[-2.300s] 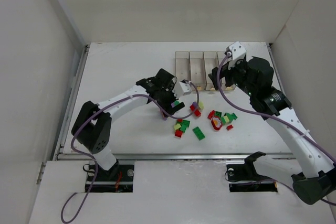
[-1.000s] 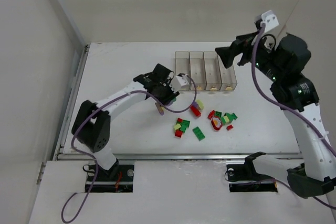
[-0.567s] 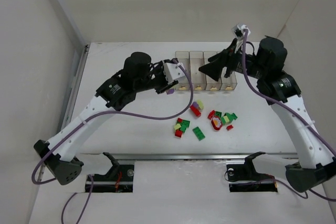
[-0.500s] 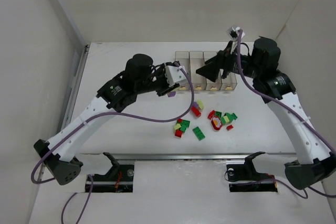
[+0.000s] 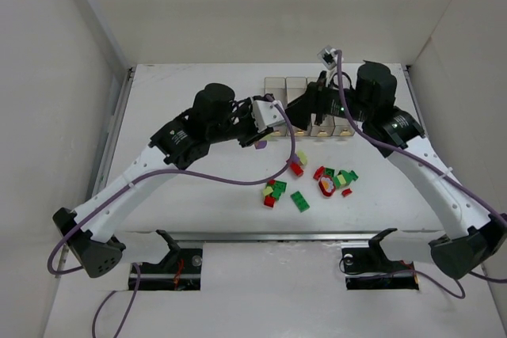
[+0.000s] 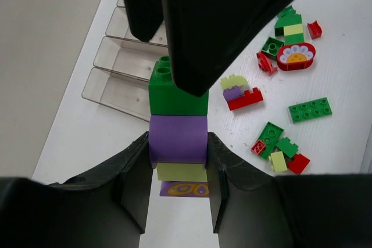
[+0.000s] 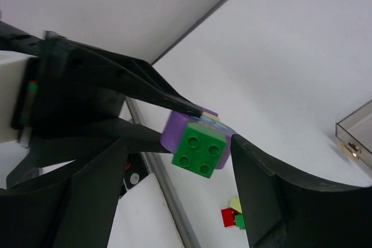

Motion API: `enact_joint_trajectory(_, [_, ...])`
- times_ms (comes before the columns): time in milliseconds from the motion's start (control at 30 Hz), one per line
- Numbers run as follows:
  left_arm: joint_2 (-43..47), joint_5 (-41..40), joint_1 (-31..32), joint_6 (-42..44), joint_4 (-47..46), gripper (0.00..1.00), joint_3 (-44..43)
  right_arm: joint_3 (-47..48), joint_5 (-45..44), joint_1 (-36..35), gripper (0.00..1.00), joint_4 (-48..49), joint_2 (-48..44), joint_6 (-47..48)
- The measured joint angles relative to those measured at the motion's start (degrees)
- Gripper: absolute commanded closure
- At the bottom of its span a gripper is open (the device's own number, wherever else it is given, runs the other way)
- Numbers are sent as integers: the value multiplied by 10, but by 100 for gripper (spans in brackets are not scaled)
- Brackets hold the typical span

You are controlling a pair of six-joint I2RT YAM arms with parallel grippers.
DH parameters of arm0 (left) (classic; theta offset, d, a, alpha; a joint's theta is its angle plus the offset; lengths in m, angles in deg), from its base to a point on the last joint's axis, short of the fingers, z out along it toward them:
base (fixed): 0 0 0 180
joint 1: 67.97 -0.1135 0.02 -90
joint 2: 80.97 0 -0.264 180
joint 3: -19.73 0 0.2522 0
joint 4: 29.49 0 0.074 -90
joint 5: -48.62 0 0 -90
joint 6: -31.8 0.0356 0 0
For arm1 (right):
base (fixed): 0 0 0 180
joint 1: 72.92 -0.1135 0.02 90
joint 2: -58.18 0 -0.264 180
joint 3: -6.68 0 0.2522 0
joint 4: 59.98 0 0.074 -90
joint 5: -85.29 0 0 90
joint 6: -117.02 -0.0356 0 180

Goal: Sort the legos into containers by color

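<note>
Right now two pincers meet over the white desk [image 5: 198, 93]. The left pincer [image 6: 178, 142] is shut tight on one stack of four plastic toy bricks [image 6: 178, 121], with a black finger pressed on each side of the purple brick [image 6: 178, 137]. The stack is long and thin. It lies crosswise in the left pincer, with one end toward the right pincer. From that end back, the bricks go green [image 6: 174, 94], purple, pale yellow [image 6: 181, 172], then purple with a yellow swirl [image 6: 185, 189].

In the right wrist view the green brick's four round bumps face the camera. The right pincer [image 7: 179, 139] is open, with one finger on each side of that green end. There is a clear gap on one side. I cannot tell if the other finger touches.

From the top view the stack is held up in the air, just beside the near end of the leftmost bin. Four clear plastic bins [image 5: 274, 85] stand side by side in one row, partly hidden by the right arm.

More than ten loose toy bricks [image 5: 317, 180] lie on the desk, green, red, purple and pale yellow, well apart from the stack. One is a flat green plate with eight bumps [image 6: 310, 108]. One is a red oval piece with a flower on it [image 6: 296, 55].
</note>
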Motion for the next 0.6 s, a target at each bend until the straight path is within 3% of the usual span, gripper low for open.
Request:
enact_joint_trajectory(200, [1, -12, 0, -4, -14, 100, 3, -24, -24, -1, 24, -4, 21, -9])
enact_joint_trajectory(267, [2, -14, 0, -5, -19, 100, 7, -24, -28, -1, 29, -4, 28, -10])
enact_joint_trajectory(367, [2, -21, 0, -5, -22, 100, 14, -24, -25, -3, 54, 0, 36, -17])
enact_joint_trajectory(400, [2, -23, 0, -6, -23, 100, 17, -25, -22, -5, 68, 3, 37, -19])
enact_joint_trajectory(467, [2, -30, 0, -6, -23, 100, 19, -25, -24, -7, 81, 8, 40, -32])
enact_joint_trajectory(500, [3, -34, 0, -7, -25, 100, 20, -25, -23, -6, 93, 10, 41, -43])
enact_joint_trajectory(533, [3, -36, 0, -9, -27, 100, 21, -25, -20, -6, 98, 15, 43, -45])
enact_joint_trajectory(600, [7, -38, 0, -17, -32, 100, 30, -28, -16, -6, 100, 21, 44, -45])
